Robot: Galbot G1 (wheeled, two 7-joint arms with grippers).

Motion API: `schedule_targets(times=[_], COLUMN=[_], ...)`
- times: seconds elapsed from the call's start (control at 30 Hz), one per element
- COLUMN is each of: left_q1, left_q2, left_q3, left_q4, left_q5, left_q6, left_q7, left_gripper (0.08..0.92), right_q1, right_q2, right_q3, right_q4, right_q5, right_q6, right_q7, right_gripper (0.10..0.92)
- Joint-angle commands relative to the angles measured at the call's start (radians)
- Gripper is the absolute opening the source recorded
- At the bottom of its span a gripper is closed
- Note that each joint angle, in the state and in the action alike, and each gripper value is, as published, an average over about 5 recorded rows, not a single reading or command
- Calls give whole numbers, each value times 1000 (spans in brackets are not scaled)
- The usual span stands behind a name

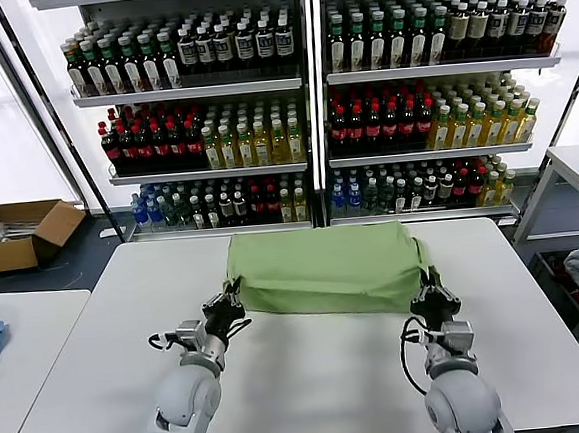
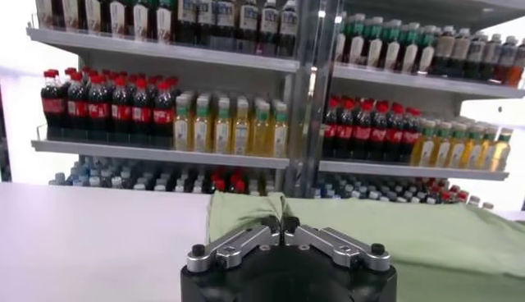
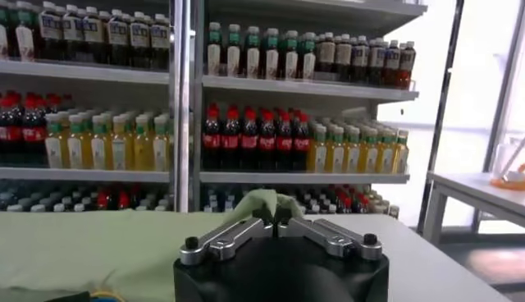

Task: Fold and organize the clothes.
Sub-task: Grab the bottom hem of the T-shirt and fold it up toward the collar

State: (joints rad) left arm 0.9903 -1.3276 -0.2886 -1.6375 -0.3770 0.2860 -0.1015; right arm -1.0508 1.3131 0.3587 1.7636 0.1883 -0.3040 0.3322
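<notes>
The light green polo shirt [image 1: 326, 271] lies folded into a wide band on the white desk [image 1: 312, 375], toward its far edge (shelves of bottles [image 1: 261, 108] stand behind). The left gripper [image 1: 228, 307] has its jaws closed on the shirt's near left corner; the right gripper [image 1: 432, 294] has its jaws closed on the near right corner.

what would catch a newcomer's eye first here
A folded light green shirt lies across the middle of the white table, the left gripper and right gripper each shut on a near corner. Behind stand shelves of bottles.
</notes>
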Motion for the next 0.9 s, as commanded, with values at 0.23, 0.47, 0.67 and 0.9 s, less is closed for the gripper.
schedule_targets(times=[0.23, 0.47, 0.67, 0.9], left_q1=[-156, -169, -175, -136], left_q2=[-13, -19, -18, -3], left_q3=[35, 40, 33, 19], left_q4=[238, 248, 223, 106], left_q5=[14, 23, 31, 33], left_q6=[18, 20, 32, 124], left_q7=[7, 7, -3, -42], left_gripper=[84, 84, 135, 329], right_q1=[205, 223, 229, 227], right_q2=[-13, -21, 6, 49], right_q3=[-77, -83, -59, -33], right_q4=[-254, -284, -264, -139], right_q5=[14, 14, 71, 304], right_q6=[-34, -87, -110, -149], right_q7=[-37, -70, -54, 91], right_gripper=[111, 126, 272, 454])
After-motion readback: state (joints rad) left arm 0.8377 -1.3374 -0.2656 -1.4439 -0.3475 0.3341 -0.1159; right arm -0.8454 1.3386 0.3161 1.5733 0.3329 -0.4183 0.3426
